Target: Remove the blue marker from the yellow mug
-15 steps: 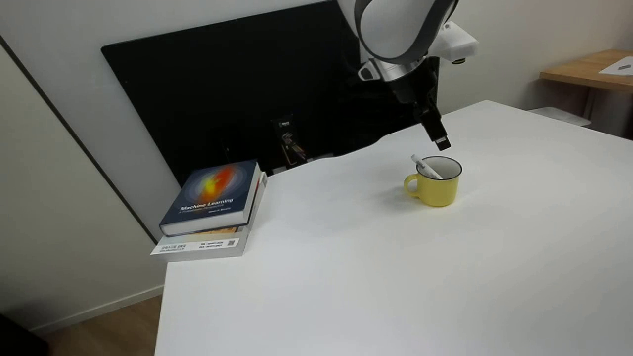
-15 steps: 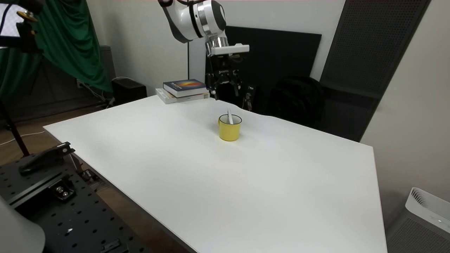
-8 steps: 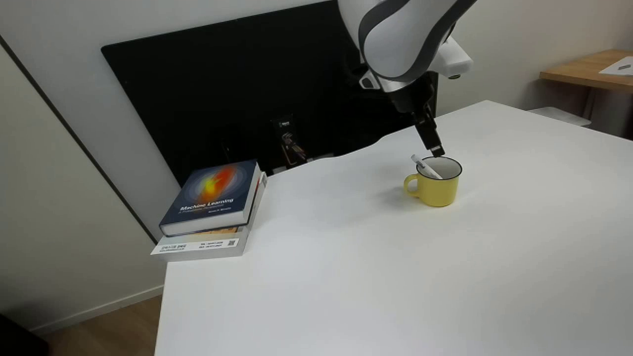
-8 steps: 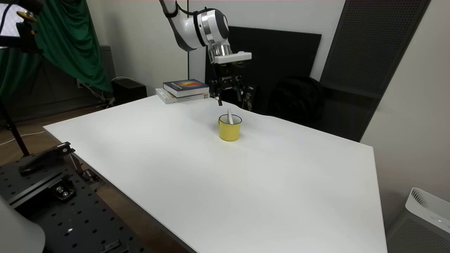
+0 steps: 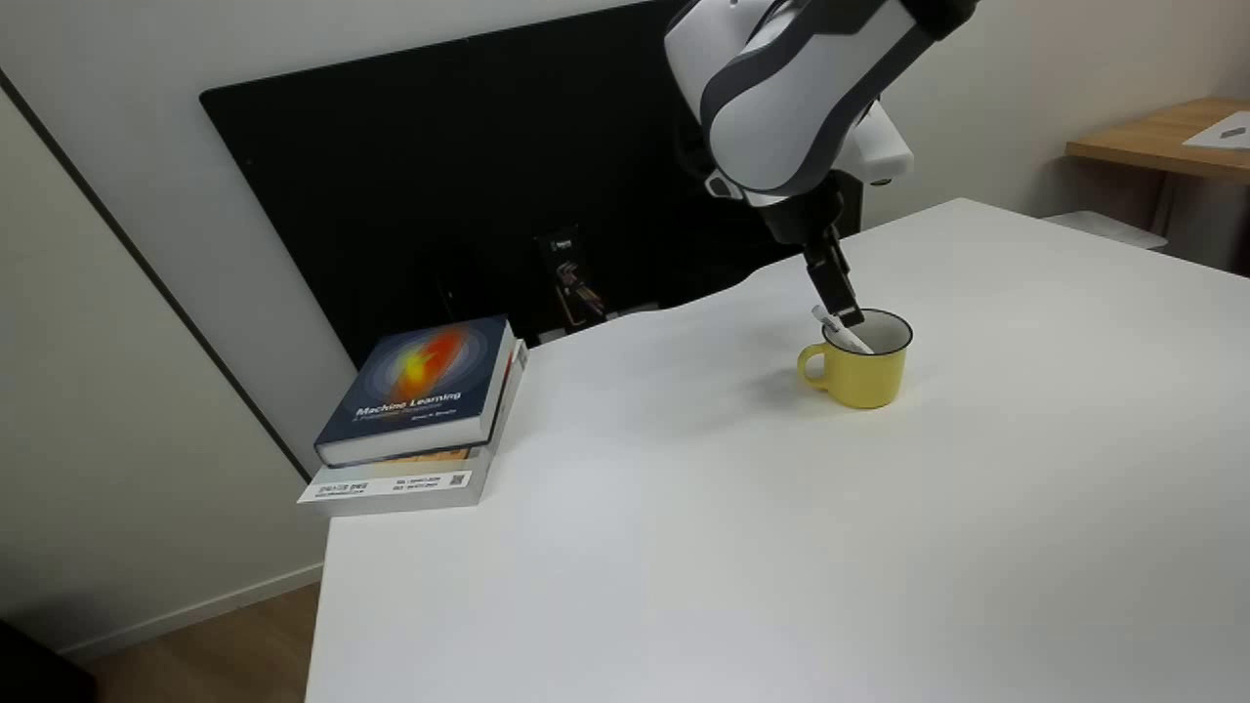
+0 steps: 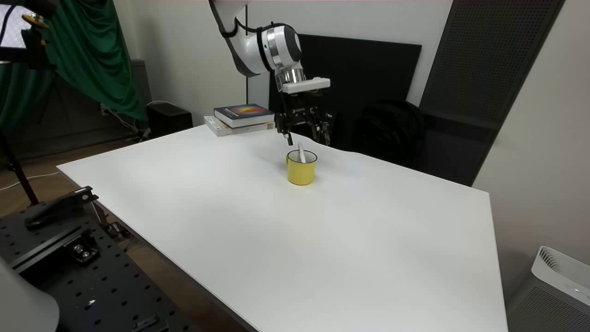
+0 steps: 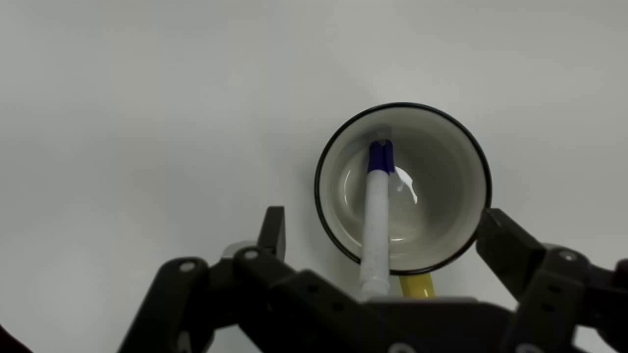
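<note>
The yellow mug stands upright on the white table in both exterior views. The wrist view looks down into its pale inside. The blue marker leans in the mug, dark blue cap down inside, white end over the rim near the handle; it shows in both exterior views and the wrist view. My gripper is open and empty, its fingers wide apart with the marker between them in the wrist view. In an exterior view the gripper is just above and behind the mug. The marker's white end tip is hidden by the gripper body in the wrist view.
Two stacked books lie at the table's corner, also in an exterior view. A black panel stands behind the table edge. A dark bag is behind the table. The white table spreads around the mug.
My gripper has come down toward the mug and the marker's upper end, shifting left in an exterior view. It stays open. The mug and marker have not moved.
</note>
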Motion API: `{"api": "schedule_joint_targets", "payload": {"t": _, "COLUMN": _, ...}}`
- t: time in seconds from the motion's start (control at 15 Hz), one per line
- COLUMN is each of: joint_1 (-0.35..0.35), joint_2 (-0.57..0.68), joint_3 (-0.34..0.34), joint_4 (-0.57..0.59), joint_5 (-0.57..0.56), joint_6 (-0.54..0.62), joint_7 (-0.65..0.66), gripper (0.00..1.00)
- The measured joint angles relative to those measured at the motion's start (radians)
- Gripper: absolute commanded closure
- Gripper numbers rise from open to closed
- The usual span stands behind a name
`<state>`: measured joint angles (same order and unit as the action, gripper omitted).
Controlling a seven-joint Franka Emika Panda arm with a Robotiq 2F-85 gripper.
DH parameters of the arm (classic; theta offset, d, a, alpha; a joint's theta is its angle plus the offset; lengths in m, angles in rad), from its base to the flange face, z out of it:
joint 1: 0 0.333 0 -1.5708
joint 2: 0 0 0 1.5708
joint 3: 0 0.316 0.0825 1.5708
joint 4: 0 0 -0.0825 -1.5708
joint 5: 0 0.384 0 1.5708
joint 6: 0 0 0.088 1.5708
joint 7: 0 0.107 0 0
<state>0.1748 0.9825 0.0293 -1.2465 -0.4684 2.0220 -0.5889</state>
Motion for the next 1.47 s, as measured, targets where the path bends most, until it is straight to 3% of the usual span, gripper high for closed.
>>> {"api": "schedule_joint_targets", "payload": {"t": 0.6, "joint_1": 0.022, "joint_2": 0.086, "joint_3": 0.000, "joint_4": 0.130, "joint_5": 0.001, "joint_6": -0.035, "joint_7": 0.000, "gripper": 0.00}}
{"api": "schedule_joint_targets", "payload": {"t": 1.47, "joint_1": 0.037, "joint_2": 0.140, "joint_3": -0.008, "joint_4": 0.223, "joint_5": 0.002, "joint_6": -0.152, "joint_7": 0.000, "gripper": 0.00}}
